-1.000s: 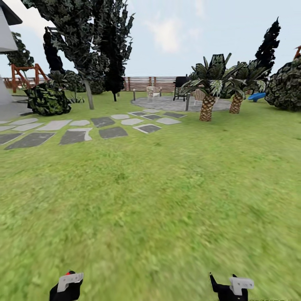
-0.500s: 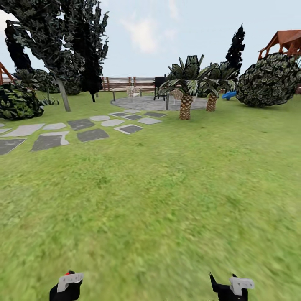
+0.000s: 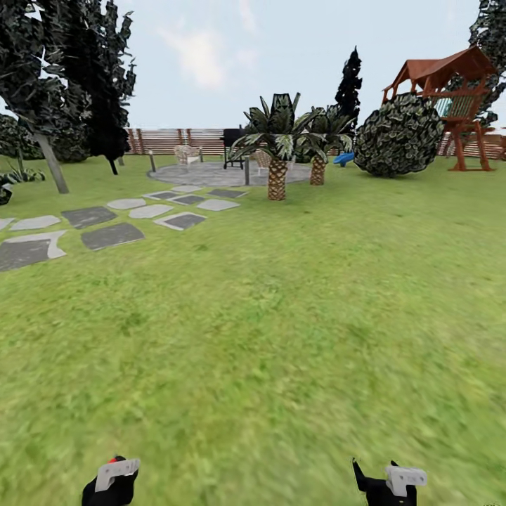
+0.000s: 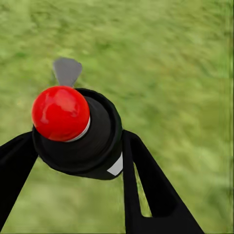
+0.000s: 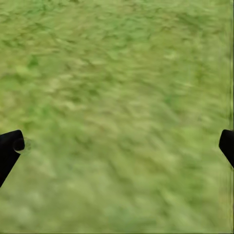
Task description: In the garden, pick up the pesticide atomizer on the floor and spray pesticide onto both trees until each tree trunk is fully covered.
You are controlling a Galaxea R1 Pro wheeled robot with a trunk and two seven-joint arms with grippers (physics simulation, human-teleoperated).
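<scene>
leaning tree trunk [image 3: 53, 163] far left beside the stepping stones [image 3: 105, 235]; left gripper [image 4: 73, 161] clamps a black, red-capped bottle [image 4: 73, 129], perhaps the atomizer; right gripper [image 5: 117, 146] is spread wide over grass [image 5: 122, 97]

I count two palms [image 3: 276, 144] [image 3: 320, 137], one round bush [image 3: 398, 135], one playset [image 3: 453, 95], and two grippers [image 3: 111, 481] [image 3: 388, 483].
</scene>
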